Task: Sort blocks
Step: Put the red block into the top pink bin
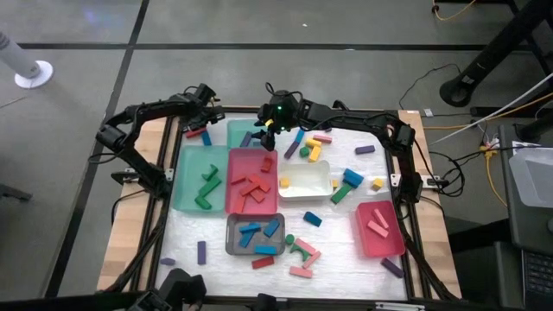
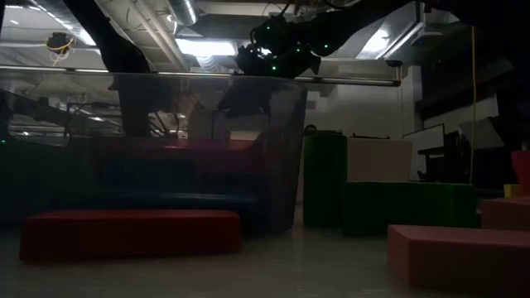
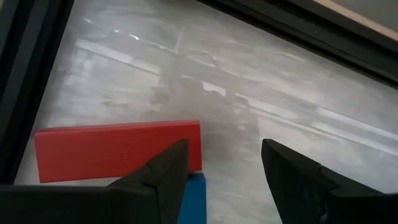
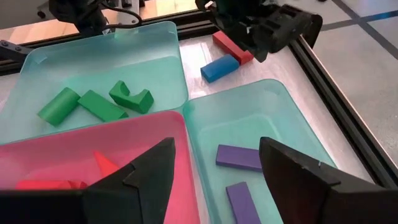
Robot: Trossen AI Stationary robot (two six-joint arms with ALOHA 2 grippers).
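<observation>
Left pincer (image 3: 221,165) open over red block (image 3: 115,149), blue block (image 3: 194,196) adjacent.

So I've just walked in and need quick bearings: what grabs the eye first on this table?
The cluster of coloured trays mid-table: a green tray with green blocks beside a red tray of red pieces. Both arms meet at the far edge, the right hand open above the trays, the left hand open over a red block. Loose blocks lie scattered around.
</observation>
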